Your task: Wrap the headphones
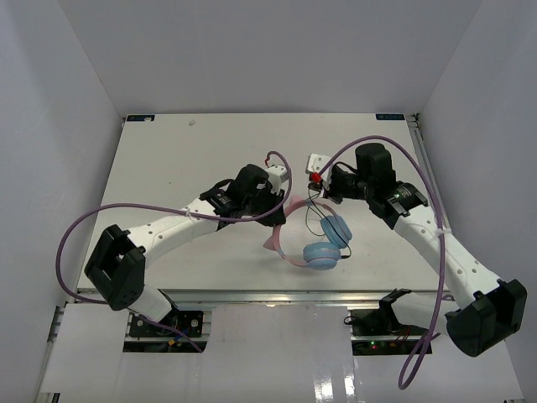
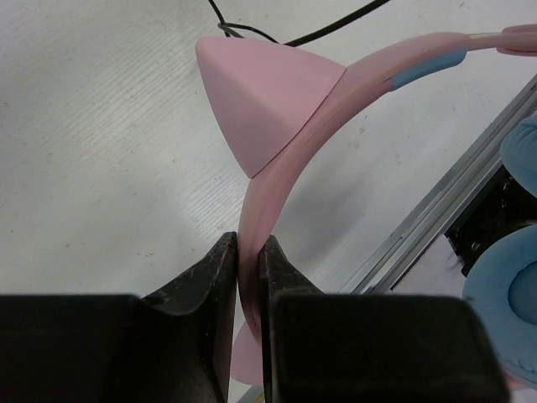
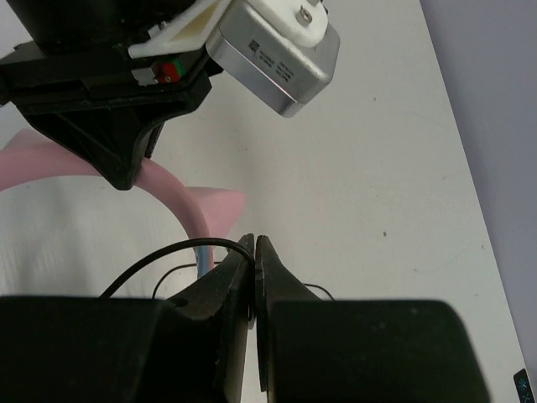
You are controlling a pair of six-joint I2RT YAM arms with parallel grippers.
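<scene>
White tabletop, walled on three sides. Pink-and-light-blue cat-ear headphones sat toward its front edge, between the two white-and-black arms. Ear cups lay nearest the edge and the pink headband was held up.

Left jaws were closed flat on the headband, just below a pink cat-ear point. Right jaws were closed to a hairline, with the thin black cord running in between the tips; it looked pinched.

Risks, as judged:
- The arms worked close together over the headphones, so a wide winding swing could knock the wrists together.
- The headband grip was narrow, on smooth curved plastic, and a tug through the cord could twist it loose.
- The cord was thin. It could slip from the tips, snag on the cat-ear point, or strain at the cup if drawn taut.

Count: one tabletop; two arms; two thick purple cables; one headphones with two round ear cups; one cord.
</scene>
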